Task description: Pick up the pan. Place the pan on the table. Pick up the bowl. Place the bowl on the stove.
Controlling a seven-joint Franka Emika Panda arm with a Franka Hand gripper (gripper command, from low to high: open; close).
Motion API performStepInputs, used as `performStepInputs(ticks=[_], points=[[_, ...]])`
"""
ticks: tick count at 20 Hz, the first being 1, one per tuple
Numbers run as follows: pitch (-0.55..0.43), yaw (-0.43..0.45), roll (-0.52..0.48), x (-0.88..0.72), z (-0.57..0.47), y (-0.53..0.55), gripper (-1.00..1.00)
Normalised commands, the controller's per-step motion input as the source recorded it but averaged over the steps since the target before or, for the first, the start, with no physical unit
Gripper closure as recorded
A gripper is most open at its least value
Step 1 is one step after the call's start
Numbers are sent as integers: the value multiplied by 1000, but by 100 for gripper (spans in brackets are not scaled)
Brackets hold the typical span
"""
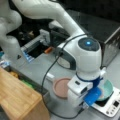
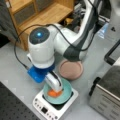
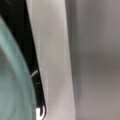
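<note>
jaws: we cannot tell how they stand, the arm's own wrist hides them in both front views and the wrist view does not catch them. the gripper (image 2: 55, 87) hangs right over the bowl (image 2: 63, 96), down at its rim or inside it; whether it touches we cannot tell. the bowl (image 1: 108, 89) sits on the stove (image 2: 45, 108), on the black cooking surface, with an orange piece (image 2: 54, 93) in it just under the gripper. in the wrist view we see the bowl's teal rim (image 3: 15, 75) at the left, next to the stove's black top (image 3: 30, 50) and its white edge.

the pan (image 2: 71, 69) lies flat on the table (image 2: 15, 67), just beside the stove and apart from it, upright and empty. in a front view the pan (image 1: 60, 87) shows its short white handle (image 1: 49, 76) pointing toward that view's left. the stove (image 1: 111, 106) has its control panel at the corner near that view's bottom right.

around it we see a silver oven (image 2: 106, 97) at a front view's right and a wooden shelf (image 2: 40, 12) at its top. a wooden box (image 1: 17, 100) sits at a front view's bottom left.
</note>
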Motion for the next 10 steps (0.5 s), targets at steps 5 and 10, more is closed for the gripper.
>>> performStepInputs(ticks=[5, 10], points=[[-89, 136, -182, -75, 73, -19, -100], [-57, 168, -113, -132, 330, 8, -100]])
